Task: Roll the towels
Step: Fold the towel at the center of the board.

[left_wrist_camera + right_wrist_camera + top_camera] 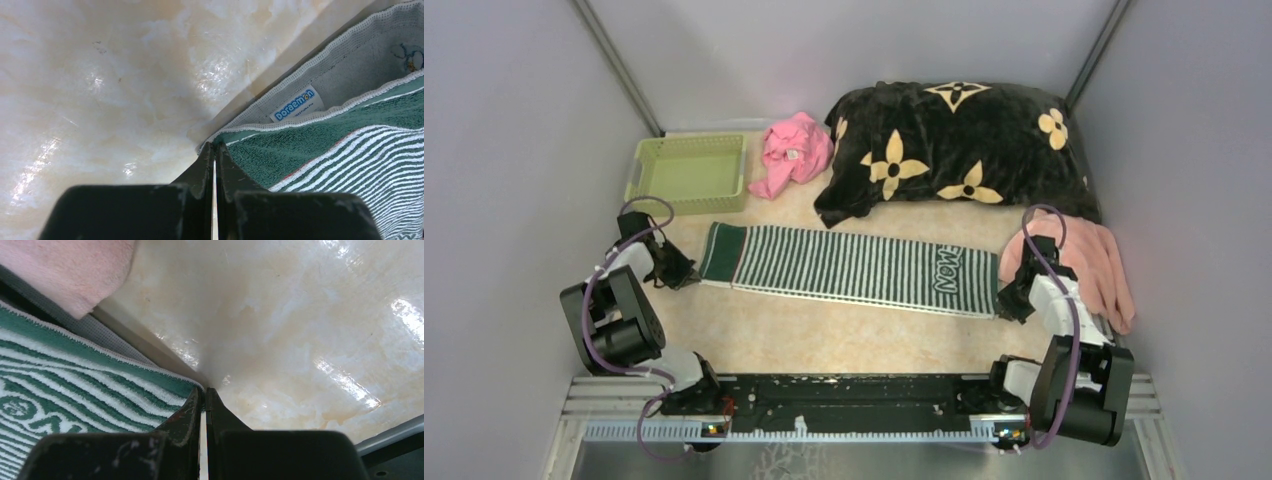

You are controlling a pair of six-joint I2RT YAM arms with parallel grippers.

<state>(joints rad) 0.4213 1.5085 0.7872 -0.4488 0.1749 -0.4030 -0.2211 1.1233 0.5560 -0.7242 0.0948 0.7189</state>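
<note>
Touching green towel (854, 268) corners: left gripper (215, 148), right gripper (204, 392), both closed.

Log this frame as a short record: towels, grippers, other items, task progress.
striped towel: dark green and white, laid flat at full length, not rolled
pink towel: pale salmon, loosely heaped at the striped towel's right end, not rolled
left gripper: shut, tips at the striped towel's left-end corner; grip unclear
right gripper: shut, tips at its right-end corner; grip unclear
other items: green basket, bright pink cloth, black flowered blanket
progress: no towel rolled yet
</note>
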